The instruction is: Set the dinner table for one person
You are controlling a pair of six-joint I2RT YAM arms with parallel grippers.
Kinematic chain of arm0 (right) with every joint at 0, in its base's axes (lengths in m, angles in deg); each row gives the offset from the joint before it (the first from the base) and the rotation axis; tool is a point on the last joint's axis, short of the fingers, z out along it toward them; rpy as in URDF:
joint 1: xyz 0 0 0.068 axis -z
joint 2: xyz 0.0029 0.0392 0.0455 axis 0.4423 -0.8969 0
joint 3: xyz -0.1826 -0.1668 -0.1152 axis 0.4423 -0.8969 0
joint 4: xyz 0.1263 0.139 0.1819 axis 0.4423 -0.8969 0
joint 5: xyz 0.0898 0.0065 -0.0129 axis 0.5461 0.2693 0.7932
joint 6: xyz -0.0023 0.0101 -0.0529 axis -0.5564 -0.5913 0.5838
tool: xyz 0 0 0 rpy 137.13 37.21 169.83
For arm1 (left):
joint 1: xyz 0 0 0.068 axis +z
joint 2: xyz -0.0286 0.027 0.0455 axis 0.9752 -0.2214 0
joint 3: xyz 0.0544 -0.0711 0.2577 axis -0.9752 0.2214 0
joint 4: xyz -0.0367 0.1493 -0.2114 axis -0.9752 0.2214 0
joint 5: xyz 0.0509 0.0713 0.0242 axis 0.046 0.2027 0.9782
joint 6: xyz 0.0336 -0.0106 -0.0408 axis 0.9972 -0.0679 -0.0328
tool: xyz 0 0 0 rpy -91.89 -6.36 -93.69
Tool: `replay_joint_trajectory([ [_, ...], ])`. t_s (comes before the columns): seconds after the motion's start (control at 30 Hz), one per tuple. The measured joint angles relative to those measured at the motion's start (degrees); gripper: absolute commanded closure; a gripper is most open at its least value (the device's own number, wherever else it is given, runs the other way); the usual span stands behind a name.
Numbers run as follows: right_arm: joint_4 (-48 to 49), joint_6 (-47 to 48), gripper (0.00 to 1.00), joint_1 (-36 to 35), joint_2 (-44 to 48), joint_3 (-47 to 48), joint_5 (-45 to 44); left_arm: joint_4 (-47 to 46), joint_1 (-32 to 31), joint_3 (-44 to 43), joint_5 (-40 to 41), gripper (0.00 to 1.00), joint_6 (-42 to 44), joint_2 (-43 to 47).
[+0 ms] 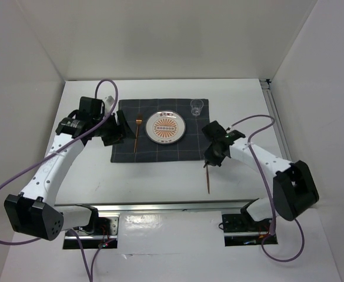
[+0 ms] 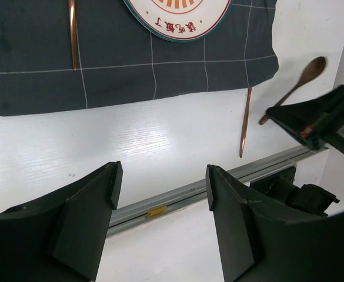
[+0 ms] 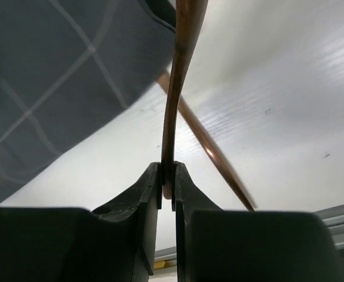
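On the white dinner table point(image 1: 160, 182) lies a dark checked mat point(image 1: 160, 147) with a patterned plate point(image 1: 165, 127), a copper fork point(image 1: 137, 132) to its left and a glass point(image 1: 197, 106) at its far right corner. My right gripper point(image 3: 167, 170) is shut on the handle of a copper spoon point(image 3: 174, 100), held above the table just right of the mat. The spoon point(image 2: 311, 69) and a copper knife point(image 2: 244, 123) on the bare table show in the left wrist view. My left gripper point(image 2: 163, 188) hangs open and empty near the mat's left edge point(image 1: 120, 126).
The knife point(image 1: 207, 179) lies below the mat's right corner, near the metal rail point(image 1: 160, 205) at the table's front edge. White walls enclose the table on three sides. Purple cables loop from both arms.
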Motion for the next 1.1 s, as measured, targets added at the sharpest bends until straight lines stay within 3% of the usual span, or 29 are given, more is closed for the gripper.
replay_joint_trajectory([
  [0.17, -0.79, 10.29, 1.0, 0.5, 1.86, 7.96, -1.68, -0.07, 0.0, -0.02, 0.07, 0.25, 0.02, -0.28],
  [0.37, 2.45, 28.22, 1.0, 2.01, -13.18, 24.98, 3.98, 0.02, 0.0, -0.59, 0.55, 0.25, 0.15, -1.81],
  [0.6, 4.17, 39.93, 1.0, 3.41, -24.33, 25.9, 10.93, 0.9, 0.0, -1.36, 2.05, 0.25, 0.26, -1.81],
  [0.97, 6.4, 46.88, 1.0, 7.04, -33.92, 29.46, 14.34, 2.64, 0.0, -1.49, 3.82, 0.25, 0.26, -0.7],
  [1.03, 6.16, 47.52, 0.98, 7.04, -34.49, 30.18, 14.51, 2.67, 0.0, -1.49, 4.07, 0.25, 0.26, -0.11],
  [1.1, 6.43, 47.93, 0.89, 7.04, -34.53, 30.64, 14.43, 2.67, 0.0, -1.49, 4.2, 0.25, 0.24, 0.37],
])
